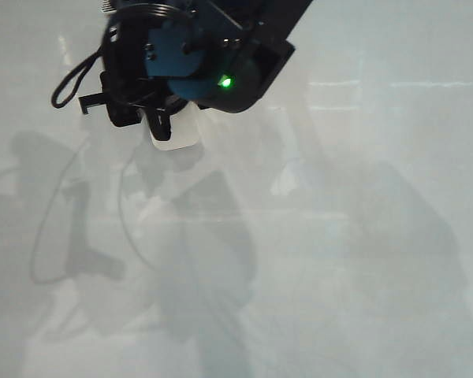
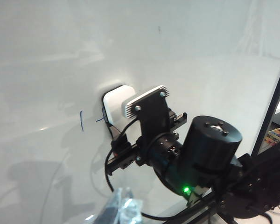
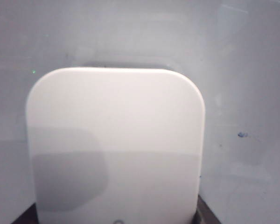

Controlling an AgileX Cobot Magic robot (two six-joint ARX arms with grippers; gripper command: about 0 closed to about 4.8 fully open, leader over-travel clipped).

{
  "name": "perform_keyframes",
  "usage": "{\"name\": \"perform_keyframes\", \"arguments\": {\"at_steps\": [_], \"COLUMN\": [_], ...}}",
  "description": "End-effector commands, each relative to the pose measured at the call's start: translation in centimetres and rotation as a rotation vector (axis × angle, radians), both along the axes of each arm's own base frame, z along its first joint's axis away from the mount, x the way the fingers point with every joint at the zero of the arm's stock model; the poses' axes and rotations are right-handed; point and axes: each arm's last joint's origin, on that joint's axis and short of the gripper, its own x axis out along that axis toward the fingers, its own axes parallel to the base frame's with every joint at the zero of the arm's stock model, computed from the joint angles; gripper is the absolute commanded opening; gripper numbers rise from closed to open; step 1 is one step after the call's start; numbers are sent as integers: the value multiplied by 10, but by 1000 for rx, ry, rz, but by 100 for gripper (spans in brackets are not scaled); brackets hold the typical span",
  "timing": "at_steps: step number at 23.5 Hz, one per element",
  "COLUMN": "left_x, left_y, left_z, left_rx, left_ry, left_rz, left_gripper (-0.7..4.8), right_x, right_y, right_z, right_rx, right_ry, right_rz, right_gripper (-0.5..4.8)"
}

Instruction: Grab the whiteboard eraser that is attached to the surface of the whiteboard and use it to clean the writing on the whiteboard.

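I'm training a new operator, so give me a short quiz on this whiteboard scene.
1. True or false: the right gripper holds the eraser at the whiteboard.
2. In the left wrist view, the blue writing is: A) close beside the eraser; B) far off at the board's edge; C) nowhere to be seen.
3. Can the left gripper, blurred at that view's edge, be read as open or shut?
Key: 1 true; 2 A; 3 no, it is too blurred.

The right arm is black, with a blue housing near the wrist, a glowing green light and a looping black cable. A white ribbed pad, fastened with silver screws, tops its black right pincer, behind which sits a black cylindrical motor.
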Motion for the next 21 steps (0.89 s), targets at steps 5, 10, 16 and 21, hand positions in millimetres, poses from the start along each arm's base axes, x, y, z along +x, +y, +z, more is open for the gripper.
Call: {"name": "perform_keyframes", "arguments": {"at_steps": [5,10,16,21], "left_x": [0,0,0,0], "left_y": [1,1,1,1], "left_z": [-1,3,4,4], "left_rx": [1,-9,-14,-33], "left_ry": [17,-20,-35,-25], "left_rz": [37,36,37,38], "left_gripper": [-5,-5,-5,-5], "right_x": [1,-18,-29,-36], "right_y": [20,32,40,47], "right_z": [6,8,3,-1], "right_rx": [-21,-62,-92,-120], "right_ry": [-40,-45,-8,0], "right_rz": [209,188,213,275], "right_gripper": [143,143,143,134]}}
